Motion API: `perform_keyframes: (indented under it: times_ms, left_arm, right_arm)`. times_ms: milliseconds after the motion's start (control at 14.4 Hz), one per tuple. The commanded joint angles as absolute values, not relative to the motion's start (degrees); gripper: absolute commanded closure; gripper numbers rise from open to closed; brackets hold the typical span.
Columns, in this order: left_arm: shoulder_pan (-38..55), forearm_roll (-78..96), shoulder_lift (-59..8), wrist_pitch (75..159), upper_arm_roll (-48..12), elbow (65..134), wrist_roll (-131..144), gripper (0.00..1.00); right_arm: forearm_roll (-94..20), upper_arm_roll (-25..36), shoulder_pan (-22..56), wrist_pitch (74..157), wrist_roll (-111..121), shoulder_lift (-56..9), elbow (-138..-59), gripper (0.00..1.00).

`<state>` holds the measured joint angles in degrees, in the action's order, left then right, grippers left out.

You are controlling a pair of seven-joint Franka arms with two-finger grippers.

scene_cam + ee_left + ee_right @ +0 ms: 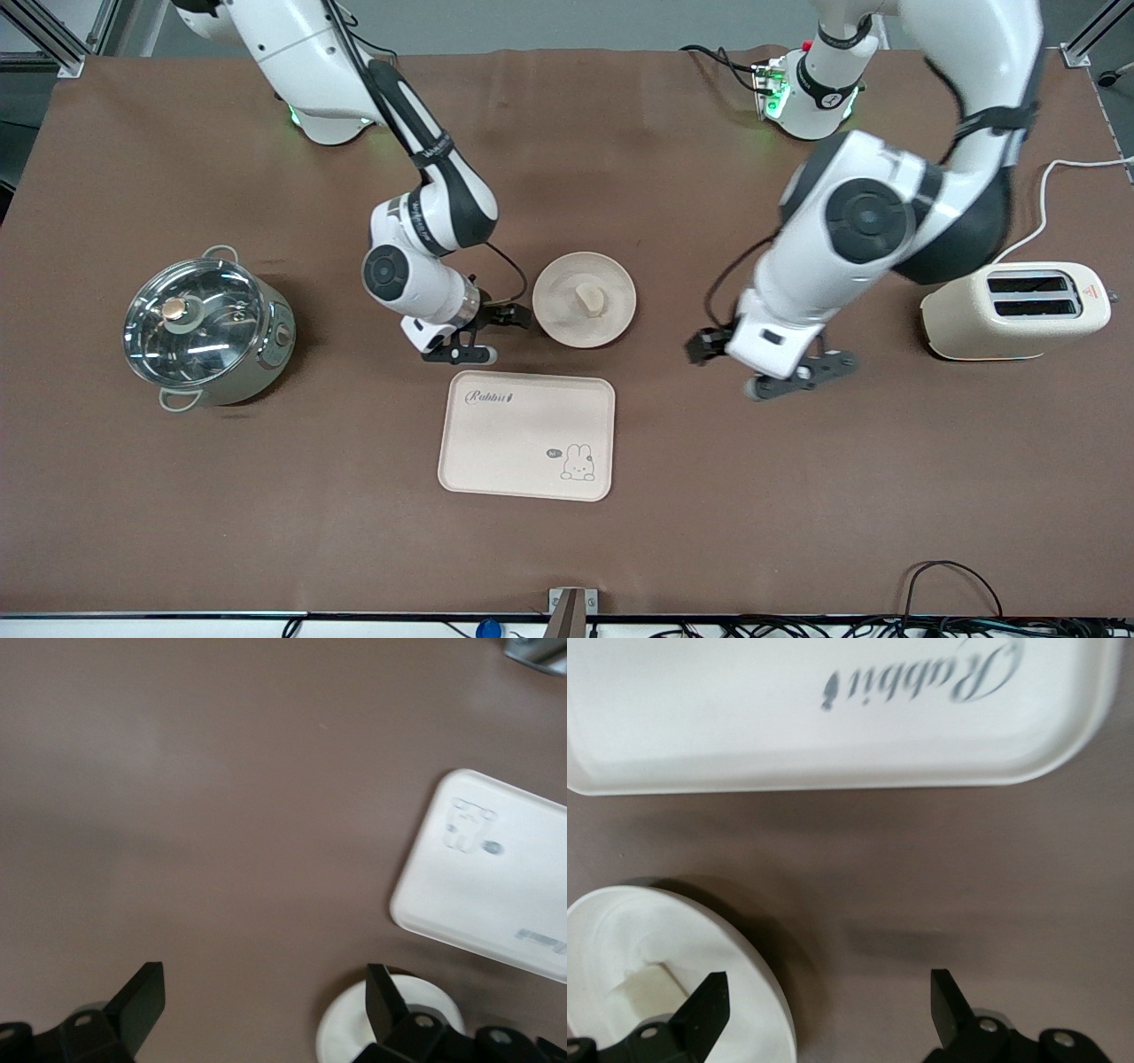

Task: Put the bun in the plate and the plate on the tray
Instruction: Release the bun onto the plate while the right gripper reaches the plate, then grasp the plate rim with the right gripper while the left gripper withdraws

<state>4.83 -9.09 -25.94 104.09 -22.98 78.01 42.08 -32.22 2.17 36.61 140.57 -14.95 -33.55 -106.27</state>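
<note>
Looking from the front, the bun [588,299] lies in the plate [611,323], just above the tray [496,443]. Left gripper [802,377] hangs open, empty. In my right wrist view, the right gripper [828,1010] is open beside the plate's rim; I should pinch it squarely.

brown table [266,496] carries: plate [611,323] (bun inside), tray [496,443], pot [205,326], toaster [1010,332].

Even, bright overhead light fills the front view, which is sharp except for the moving left arm. The table [620,549] looks matte, with soft, short shadows under the arms. Glare streaks the pot lid [197,317]. Both wrist views are softer: the tray [492,877] is washed out near white, its drawing blurred, and a dark shadow hugs the plate [700,939] beside the right hand [829,1010].
</note>
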Motion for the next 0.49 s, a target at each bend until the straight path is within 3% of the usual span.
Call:
perform_keyframes:
  times_ms: [0,347,417]
  left_arm:
    - [-0.86,-10.72,-21.55,100.99,-23.38,77.87,33.87,0.0]
    - [-9.65,-10.28,-14.07,95.29,-24.16,77.87,17.17,0.0]
    - [-10.19,-10.02,-12.76,93.36,-24.0,77.87,15.83,0.0]
  right_arm:
    - [-35.06,2.73,39.72,144.31,-14.94,-35.5,-106.61,0.09]
    - [-35.59,2.64,40.17,144.05,-15.03,-36.04,-106.52,0.73]
    - [-35.68,2.64,40.34,143.97,-15.03,-36.04,-106.52,0.81]
